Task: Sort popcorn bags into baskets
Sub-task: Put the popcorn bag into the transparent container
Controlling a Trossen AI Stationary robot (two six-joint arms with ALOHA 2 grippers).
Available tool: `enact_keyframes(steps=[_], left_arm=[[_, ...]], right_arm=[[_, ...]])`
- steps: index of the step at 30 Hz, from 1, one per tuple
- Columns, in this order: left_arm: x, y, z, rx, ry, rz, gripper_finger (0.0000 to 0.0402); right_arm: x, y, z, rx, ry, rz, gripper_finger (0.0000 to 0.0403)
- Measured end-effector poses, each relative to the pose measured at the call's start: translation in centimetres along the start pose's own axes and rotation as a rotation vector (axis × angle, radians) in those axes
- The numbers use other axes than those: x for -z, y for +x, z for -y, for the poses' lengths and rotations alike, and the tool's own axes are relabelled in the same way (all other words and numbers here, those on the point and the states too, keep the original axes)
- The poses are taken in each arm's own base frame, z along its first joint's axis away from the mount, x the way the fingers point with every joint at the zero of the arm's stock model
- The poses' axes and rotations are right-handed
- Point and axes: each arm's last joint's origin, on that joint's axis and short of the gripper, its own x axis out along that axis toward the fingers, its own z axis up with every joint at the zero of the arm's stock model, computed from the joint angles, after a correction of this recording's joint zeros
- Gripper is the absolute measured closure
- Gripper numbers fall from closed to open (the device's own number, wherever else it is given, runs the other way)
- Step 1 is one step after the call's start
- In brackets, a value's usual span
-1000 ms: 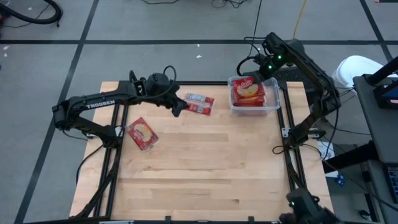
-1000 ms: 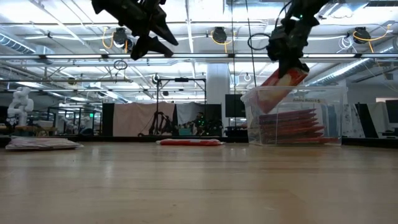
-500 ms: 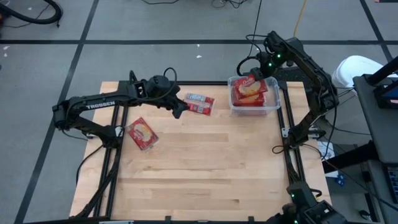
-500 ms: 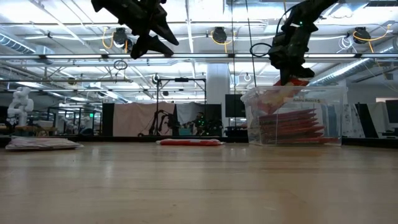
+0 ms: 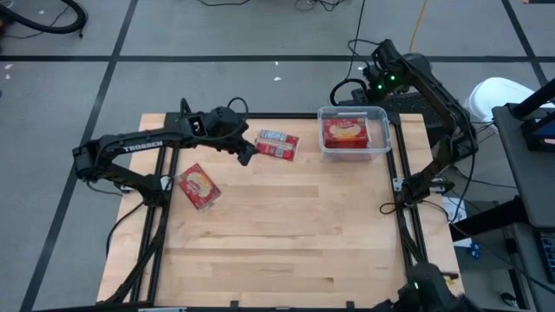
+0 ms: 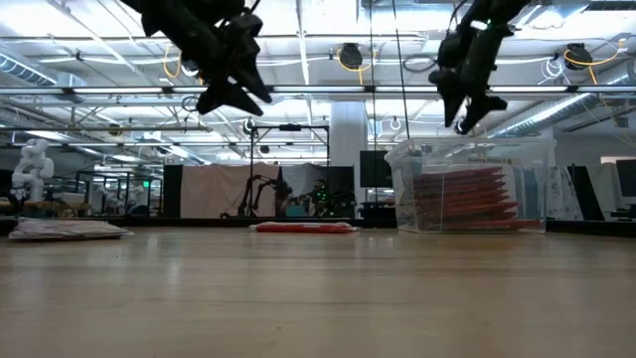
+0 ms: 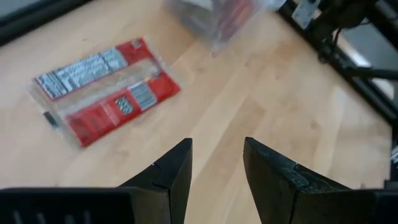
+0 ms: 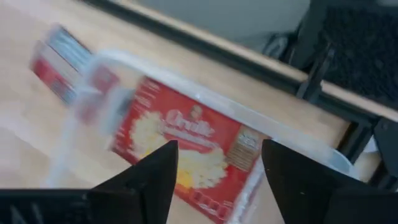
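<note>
A clear basket [image 5: 384,147] stands at the table's far right with a stack of red popcorn bags in it; the top bag [image 5: 346,132] lies flat, popcorn picture up. My right gripper [image 8: 217,168] hangs open above the basket's far edge, holding nothing. A second bag [image 7: 106,87] lies flat on the wood at the far middle, print side up. My left gripper [image 7: 217,162] hovers open beside it, above the table, toward the table's left. A third bag [image 5: 197,185] lies flat at the left, picture up.
Black frame rails [image 5: 401,199] run along the table's left and right edges. Bare wood [image 5: 286,243] fills the near half of the table. In the low view the basket [image 6: 472,189] shows its stacked bags through its wall.
My right gripper has opened and let go of a popcorn bag. The bag leaned tilted over the basket's rim and now lies flat on the stack inside. That gripper has tipped and hangs clear of the basket. My left gripper has sunk slightly toward the print-side bag.
</note>
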Motion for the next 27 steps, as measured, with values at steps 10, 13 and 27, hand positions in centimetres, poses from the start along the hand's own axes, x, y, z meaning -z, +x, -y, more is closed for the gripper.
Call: enact_keyframes(steps=[10,13,27], left_arm=[[2.3,1.5,-2.3,-0.074,0.131,-0.039,0.0249],[2.3,1.6,-2.4,-0.095,0.263,-0.036,0.0223],[2.5,7.5,-4.8,-0.254,0.556,-0.093,0.0092]], right_arm=[[4.1,-5.9,-8.2,-0.208,-0.059,0.245,0.0192],[5.3,-6.6,-10.5,-0.283,-0.137,0.266,0.0192],[8.9,-6.8,-15.7,-0.412,-0.398,0.240,0.0193]])
